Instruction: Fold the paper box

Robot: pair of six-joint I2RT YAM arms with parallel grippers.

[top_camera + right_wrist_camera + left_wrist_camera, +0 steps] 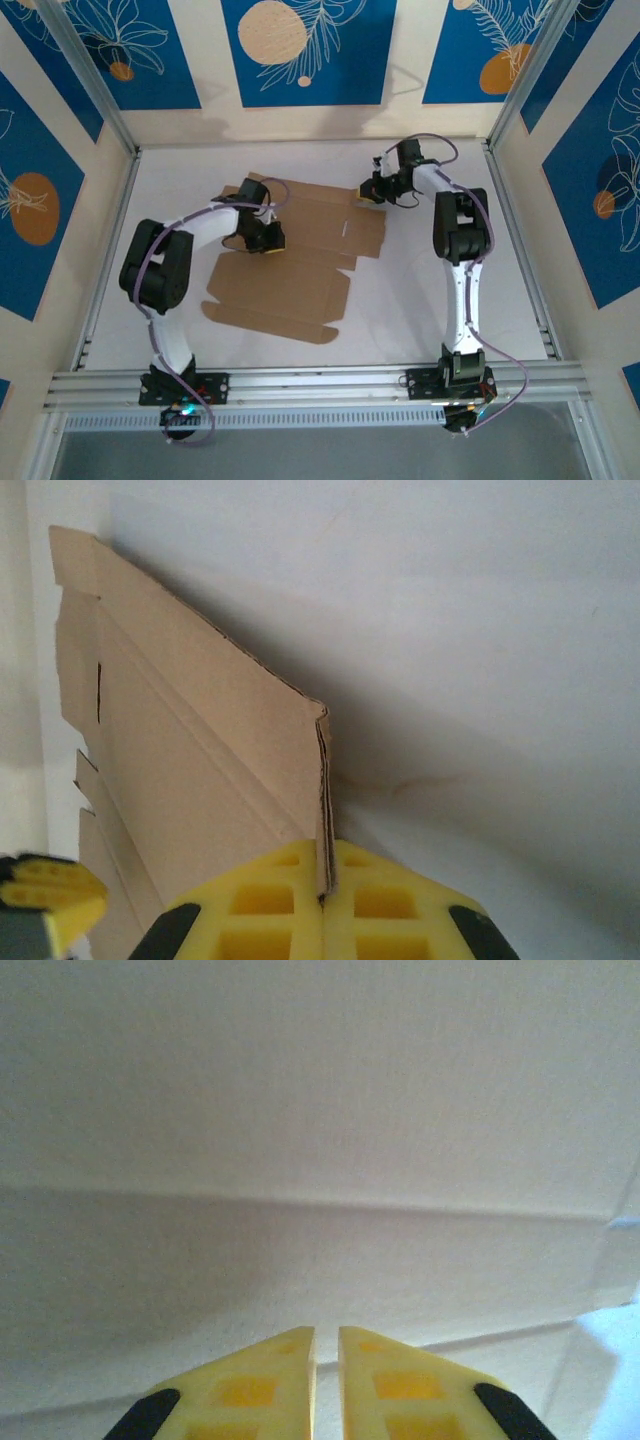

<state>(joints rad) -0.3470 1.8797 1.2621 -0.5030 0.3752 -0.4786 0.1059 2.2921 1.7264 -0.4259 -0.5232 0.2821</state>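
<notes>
White tabletop [420,290], blue-patterned walls [310,50]. My right claw [322,865] is clamped on the lifted far-right edge of the paper box [300,270]. The rest of the box spreads flat to my left, long axis across the table. My left claw [326,1345], fingers nearly together, sits low over its left part. I judge the fold goes inward, leftward.

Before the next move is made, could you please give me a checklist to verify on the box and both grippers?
1. The right gripper is shut on an edge of the paper box: ok.
2. The gripped flap is raised off the table: ok.
3. The left gripper is over the cardboard, jaws nearly together, nothing between them: ok.
4. The left gripper is pressing the panel down: cannot tell.
5. The two arms are well apart: ok.
</notes>
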